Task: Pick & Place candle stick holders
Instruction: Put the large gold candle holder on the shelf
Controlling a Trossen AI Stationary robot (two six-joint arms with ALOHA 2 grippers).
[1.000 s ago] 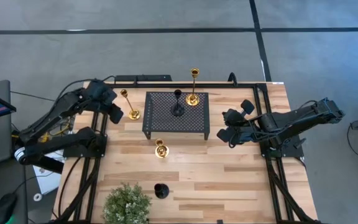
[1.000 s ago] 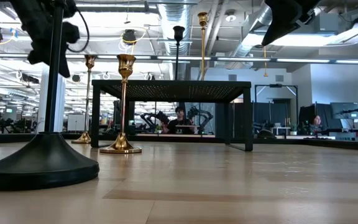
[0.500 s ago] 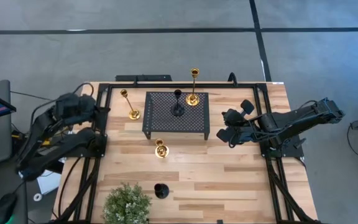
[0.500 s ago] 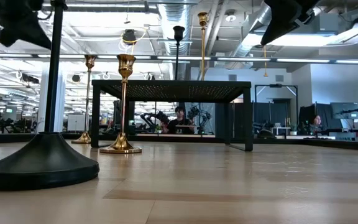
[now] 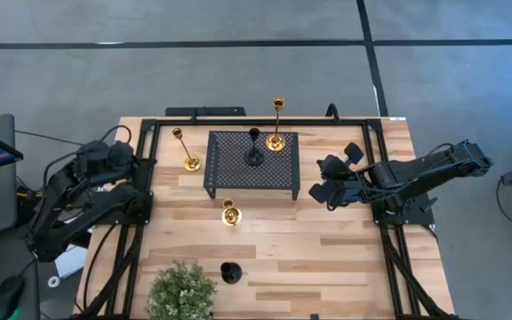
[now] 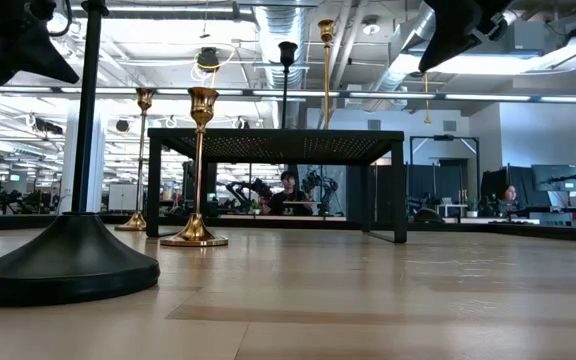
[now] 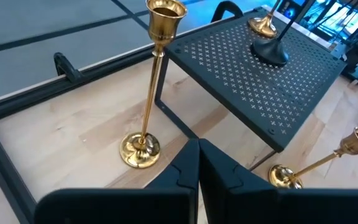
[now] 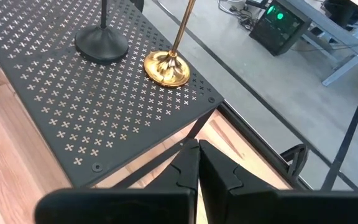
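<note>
The left hand (image 7: 197,155), closed and empty, faces an upright tall gold holder (image 7: 148,87) just ahead. The right hand (image 8: 197,158), also closed, waits farther off.

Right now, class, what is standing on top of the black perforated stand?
Two holders stand on the black perforated stand: a black candle holder and a tall gold candle holder near its back right corner. The table directly beneath is clear.
</note>
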